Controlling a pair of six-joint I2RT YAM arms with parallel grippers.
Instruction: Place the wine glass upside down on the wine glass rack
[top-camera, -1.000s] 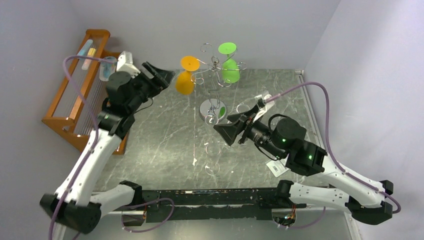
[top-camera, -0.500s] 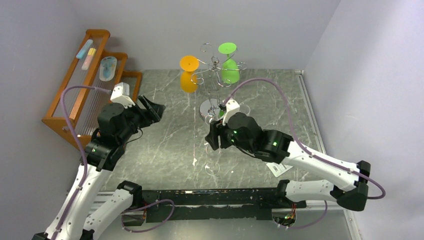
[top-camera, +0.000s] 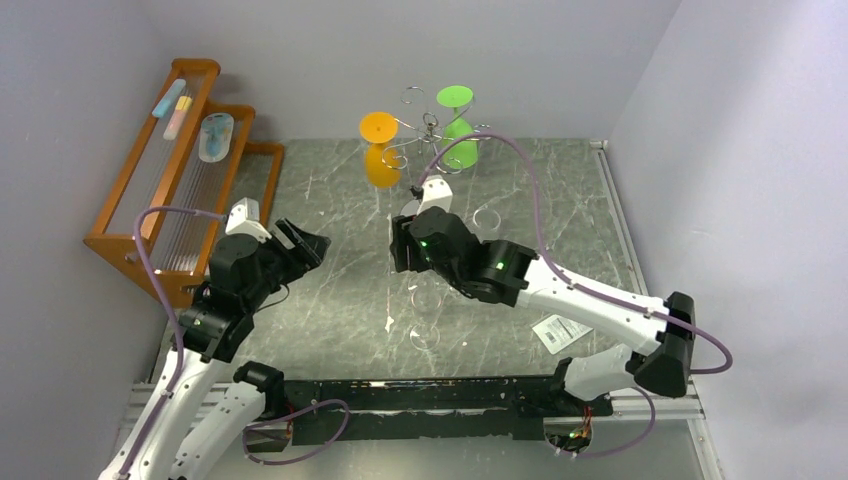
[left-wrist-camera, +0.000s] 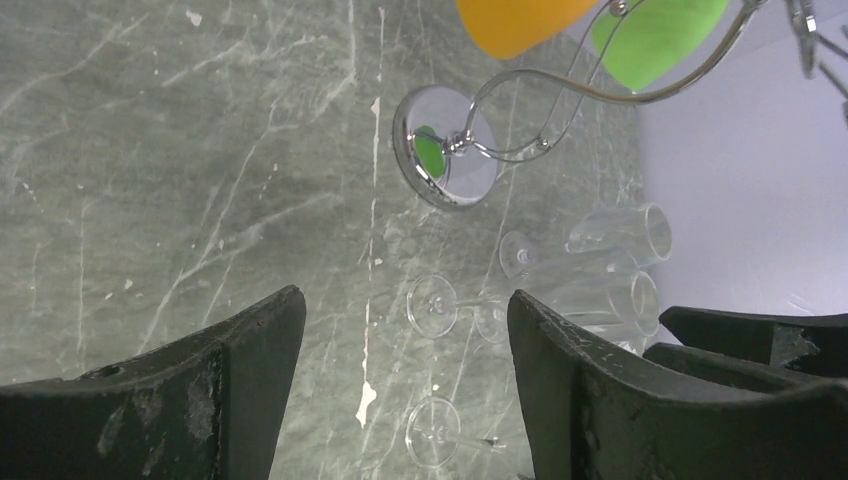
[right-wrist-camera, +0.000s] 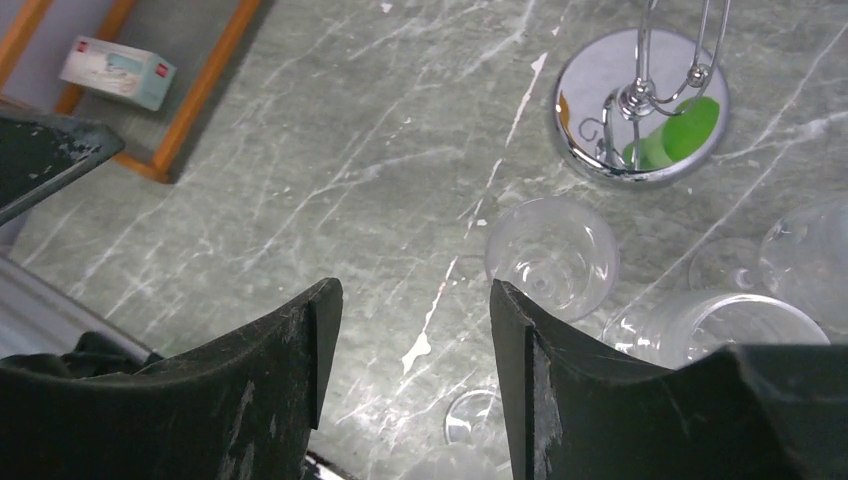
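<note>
The chrome wire wine glass rack (top-camera: 428, 135) stands at the back middle, with an orange glass (top-camera: 380, 150) and a green glass (top-camera: 458, 125) hanging upside down on it. Its round shiny base shows in the left wrist view (left-wrist-camera: 445, 160) and the right wrist view (right-wrist-camera: 640, 105). Several clear wine glasses (top-camera: 430, 300) are on the table near the base; they stand upright and one shows its open mouth (right-wrist-camera: 550, 255). My left gripper (top-camera: 300, 245) (left-wrist-camera: 405, 300) is open and empty, left of them. My right gripper (top-camera: 402, 250) (right-wrist-camera: 415, 295) is open and empty above them.
A brown wooden stepped rack (top-camera: 150, 170) holding small items stands at the far left; its edge shows in the right wrist view (right-wrist-camera: 190, 100). A white tag (top-camera: 560, 332) lies at the right front. Walls close the back and right sides.
My right arm has swung left and forward, now over the clear glasses near the rack base. My left arm has pulled back from the rack toward the near left. Both stay open.
</note>
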